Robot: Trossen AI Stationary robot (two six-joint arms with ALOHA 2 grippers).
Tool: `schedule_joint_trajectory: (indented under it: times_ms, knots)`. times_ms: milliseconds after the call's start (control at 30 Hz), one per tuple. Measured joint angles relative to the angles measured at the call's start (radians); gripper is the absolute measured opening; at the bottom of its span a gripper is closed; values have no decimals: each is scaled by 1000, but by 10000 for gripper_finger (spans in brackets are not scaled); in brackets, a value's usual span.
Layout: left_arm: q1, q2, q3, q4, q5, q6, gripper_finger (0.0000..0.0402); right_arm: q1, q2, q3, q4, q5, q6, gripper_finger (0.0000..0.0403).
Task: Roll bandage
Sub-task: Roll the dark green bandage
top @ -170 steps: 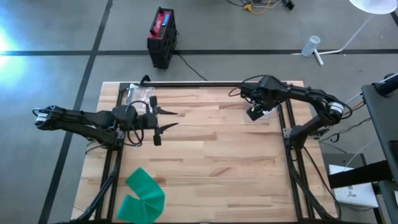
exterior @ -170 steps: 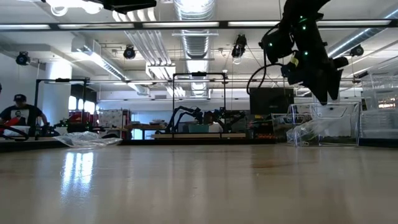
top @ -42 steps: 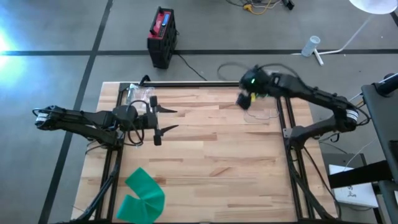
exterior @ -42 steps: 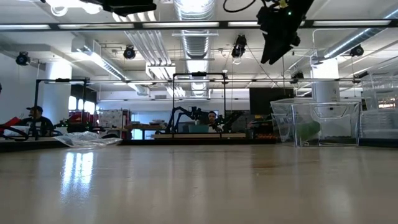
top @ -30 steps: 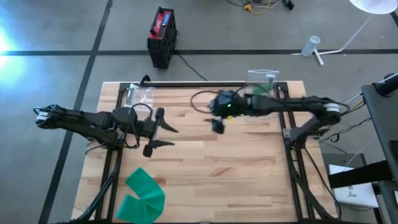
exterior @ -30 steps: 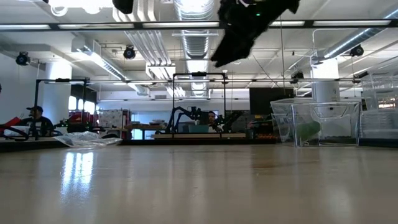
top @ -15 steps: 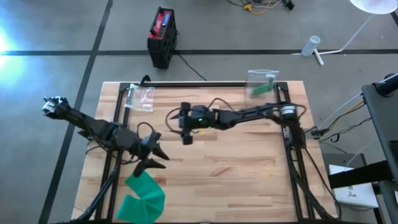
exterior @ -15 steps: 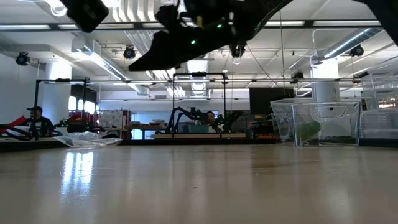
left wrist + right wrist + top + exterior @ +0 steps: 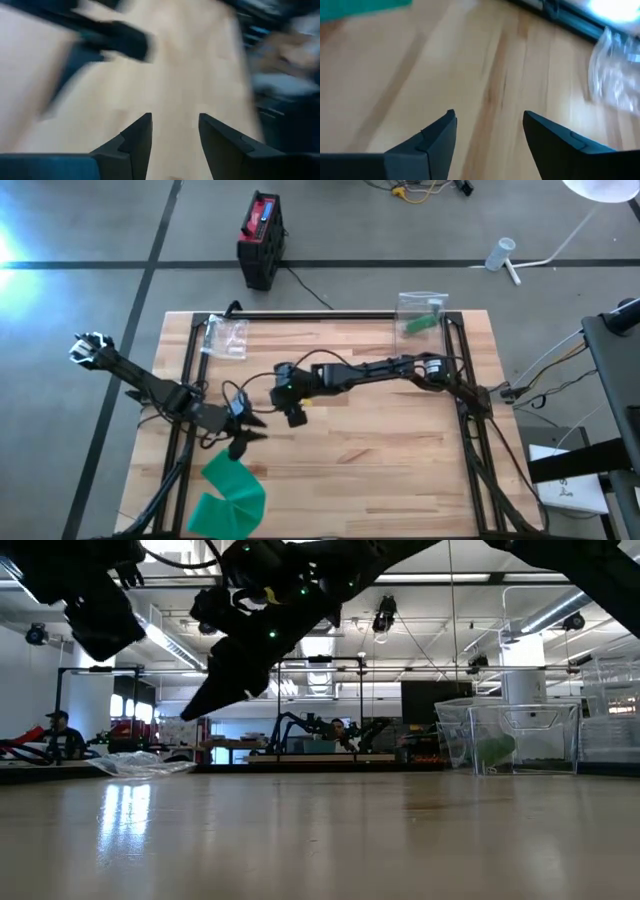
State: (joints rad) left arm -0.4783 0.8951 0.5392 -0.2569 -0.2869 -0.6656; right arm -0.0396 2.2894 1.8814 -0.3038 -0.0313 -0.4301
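Both tools hang over the desk (image 9: 400, 450), holding nothing.

Left tool (image 9: 243, 436), fingers apart, sits just above the green bandage (image 9: 228, 492) at lower left; right tool (image 9: 293, 412), fingers apart, left of centre.

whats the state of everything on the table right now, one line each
green bandage: unrolled, lying flat and bent at the table's near-left corner, not held
left gripper: jaws open, empty, just above the bandage
right gripper: jaws open, empty, over mid-table
far-right clear bin: upright, green item inside
far-left clear bag: flat, crumpled
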Motion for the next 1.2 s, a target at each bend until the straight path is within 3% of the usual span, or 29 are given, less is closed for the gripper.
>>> schedule_joint_trajectory:
  times_ms: [67, 300, 500, 600, 733, 900, 1000, 1200]
  knots:
    - [6, 0, 0, -48, -97, 7, 152, -14, -13, 25, -122, 12, -7, 219]
    - [31, 0, 1, -73, -252, 105, 152, -90, -141, 29, -341, 39, 102, 226]
    - [30, 1, 1, -68, -249, 142, 155, -76, -250, -58, -366, 35, 202, 219]
    - [31, 1, 3, -57, -212, 177, 162, -37, -303, -105, -345, 56, 268, 210]
    - [30, 0, 5, -10, -126, 202, 176, 45, -340, -165, -341, 161, 409, 199]
    - [5, 1, 5, 20, 141, 104, 199, 205, -355, -221, -271, 290, 605, 191]
    - [-62, 1, 6, 38, 223, 16, 211, 306, -332, -240, -185, 374, 723, 190]
    - [-295, 10, 6, 105, 221, -194, 223, 471, -277, -254, 26, 499, 889, 190]
